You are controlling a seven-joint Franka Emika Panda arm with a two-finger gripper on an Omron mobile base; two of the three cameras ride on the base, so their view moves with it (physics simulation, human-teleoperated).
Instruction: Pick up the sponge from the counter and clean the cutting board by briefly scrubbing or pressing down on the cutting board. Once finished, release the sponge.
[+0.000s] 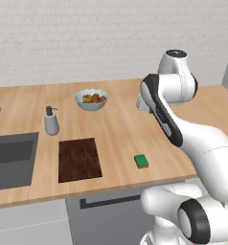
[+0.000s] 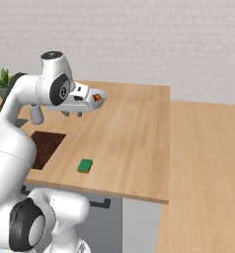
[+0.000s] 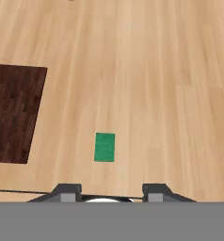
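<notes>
One small sponge [image 1: 141,161] lies on the worktop [image 1: 120,129]; probably light and squashy, best pinched across its narrow sides. Fingers [image 3: 69,192] hang released.

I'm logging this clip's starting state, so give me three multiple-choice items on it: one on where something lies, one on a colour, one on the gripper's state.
1. Where does the sponge lie?
A. on the cutting board
B. on the counter, apart from the cutting board, near the front edge
C. in the sink

2. What colour is the sponge's top face?
A. green
B. blue
C. red

3. What is the state of the gripper?
A. shut on the sponge
B. pressing on the cutting board
C. open, holding nothing, raised above the counter

Answers:
1 B: bare counter shows between the sponge and the cutting board.
2 A: the hand view shows a plain green rectangle.
3 C: its fingers stand apart with nothing between them, and the sponge lies untouched below.
</notes>
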